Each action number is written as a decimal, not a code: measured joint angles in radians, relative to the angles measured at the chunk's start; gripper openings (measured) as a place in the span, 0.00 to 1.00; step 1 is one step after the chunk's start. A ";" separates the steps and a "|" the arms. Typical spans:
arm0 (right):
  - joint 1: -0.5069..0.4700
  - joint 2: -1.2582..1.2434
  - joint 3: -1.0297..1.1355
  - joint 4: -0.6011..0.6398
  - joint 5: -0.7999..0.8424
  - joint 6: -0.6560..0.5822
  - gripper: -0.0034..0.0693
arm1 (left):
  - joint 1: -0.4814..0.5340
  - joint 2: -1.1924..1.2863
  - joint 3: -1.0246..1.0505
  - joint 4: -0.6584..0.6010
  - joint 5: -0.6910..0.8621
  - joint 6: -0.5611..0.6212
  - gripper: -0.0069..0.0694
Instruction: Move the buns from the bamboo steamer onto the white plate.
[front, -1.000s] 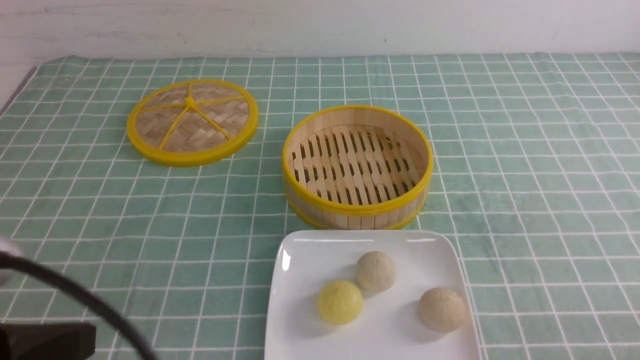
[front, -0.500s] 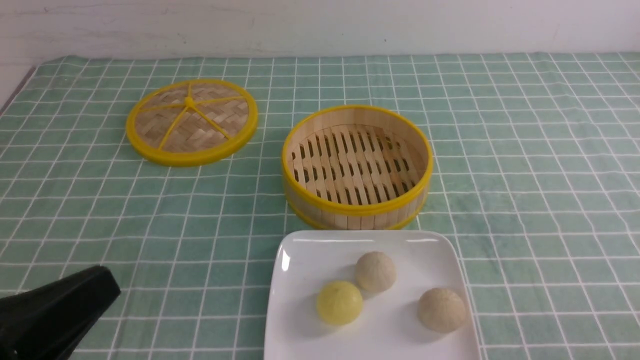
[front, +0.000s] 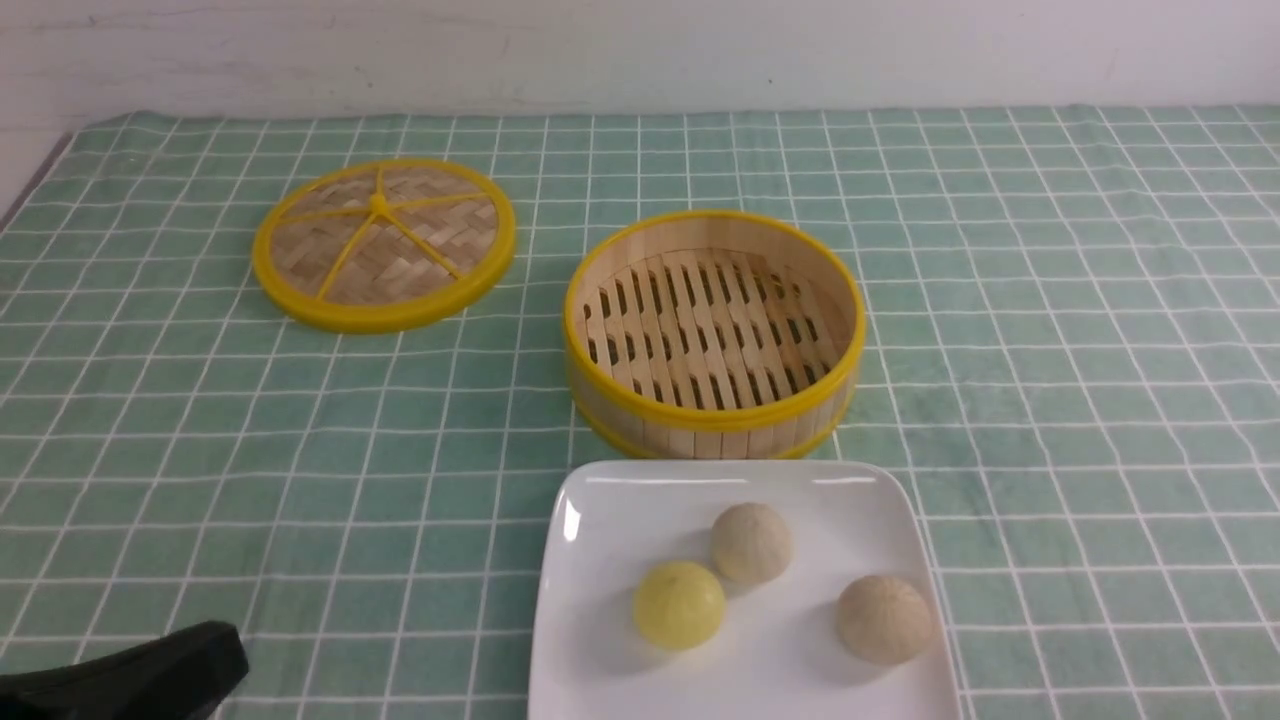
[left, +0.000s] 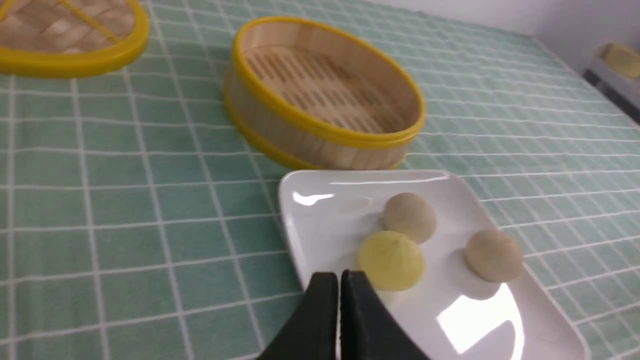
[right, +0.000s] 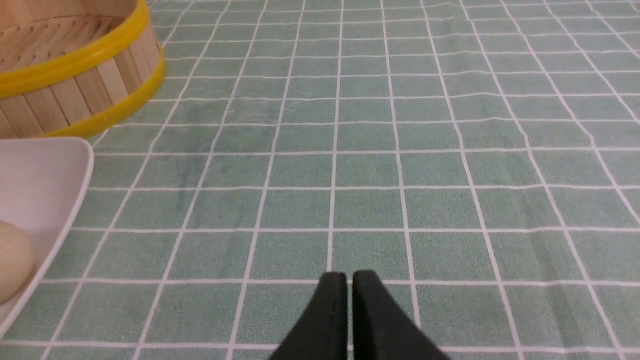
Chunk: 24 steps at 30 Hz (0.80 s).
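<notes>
Buns on white plate, steamer empty | left jaws, right jaws nearly together, nothing held | looks done | risk: left arm clips plate while retracting, round buns roll

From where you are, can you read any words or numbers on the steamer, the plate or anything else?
There are none I can read: no words, labels, brands, numbers or signs on the bamboo steamer, the white plate, the buns or the woven lid.
</notes>
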 joint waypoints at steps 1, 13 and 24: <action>0.000 0.000 0.000 0.000 0.000 0.000 0.10 | 0.031 -0.002 0.008 0.001 0.005 0.002 0.14; 0.000 0.000 0.000 0.000 0.000 0.000 0.13 | 0.591 -0.163 0.208 -0.116 -0.061 0.366 0.15; 0.000 0.000 0.000 0.001 0.000 0.000 0.15 | 0.740 -0.242 0.322 -0.165 -0.098 0.427 0.17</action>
